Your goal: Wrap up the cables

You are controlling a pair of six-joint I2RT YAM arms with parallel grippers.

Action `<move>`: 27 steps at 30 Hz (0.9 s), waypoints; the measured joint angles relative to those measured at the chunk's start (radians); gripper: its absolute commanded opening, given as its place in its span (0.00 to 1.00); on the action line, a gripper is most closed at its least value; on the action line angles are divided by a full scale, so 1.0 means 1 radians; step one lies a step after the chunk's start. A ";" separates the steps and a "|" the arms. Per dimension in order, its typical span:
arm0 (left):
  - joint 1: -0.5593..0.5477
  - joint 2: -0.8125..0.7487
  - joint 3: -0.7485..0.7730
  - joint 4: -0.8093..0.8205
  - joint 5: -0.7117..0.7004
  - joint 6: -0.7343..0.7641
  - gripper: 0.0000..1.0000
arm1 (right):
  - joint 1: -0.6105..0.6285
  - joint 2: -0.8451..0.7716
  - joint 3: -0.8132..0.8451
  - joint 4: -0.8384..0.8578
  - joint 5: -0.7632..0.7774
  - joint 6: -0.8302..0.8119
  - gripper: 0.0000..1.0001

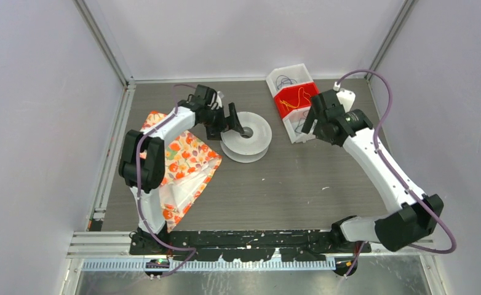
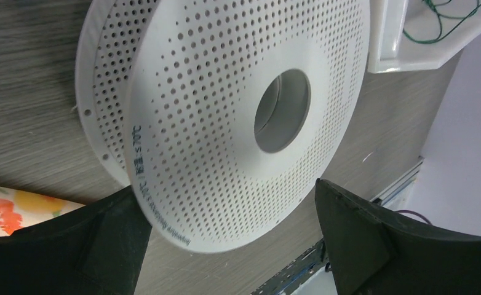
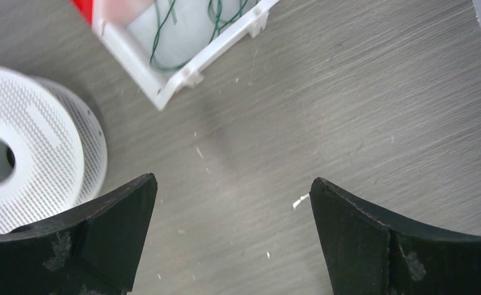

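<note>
At the left of the overhead view a flowered cloth (image 1: 189,163) lies on the desk (image 1: 287,184). Just right of it the left pincer (image 1: 237,125) stands wide open, its two fingers either side of the near rim of the white perforated spool (image 1: 250,140), gripping nothing. The spool lies flat on one flange, and no wire shows on it in any view.

Further right, at upper centre, sits a divided tray (image 1: 289,67), and the cables are all in it: a yellow-orange cable (image 1: 299,98) in the red middle section, a dark one (image 1: 285,80) in the section above, and a green one (image 3: 161,43) in the nearest section. The right pincer (image 1: 309,120) hangs at the tray's right edge, also fully open and empty.

Wrapping has not begun, I judge. The left pincer should close firmly on the flange so the spool cannot slide. The right one should go low into one section and pinch a single strand near its end; these wires are limp and thin, so a high or loose pinch would likely slip.
</note>
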 measured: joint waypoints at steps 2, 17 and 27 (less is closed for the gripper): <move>-0.021 0.000 0.018 -0.026 -0.017 0.024 0.99 | -0.077 0.051 0.014 0.030 -0.037 -0.002 1.00; -0.024 -0.013 0.101 -0.283 -0.200 0.198 1.00 | -0.226 0.591 0.484 0.157 -0.228 0.020 0.93; -0.024 -0.257 0.209 -0.352 -0.223 0.212 0.99 | -0.230 0.727 0.512 0.262 -0.444 0.310 0.79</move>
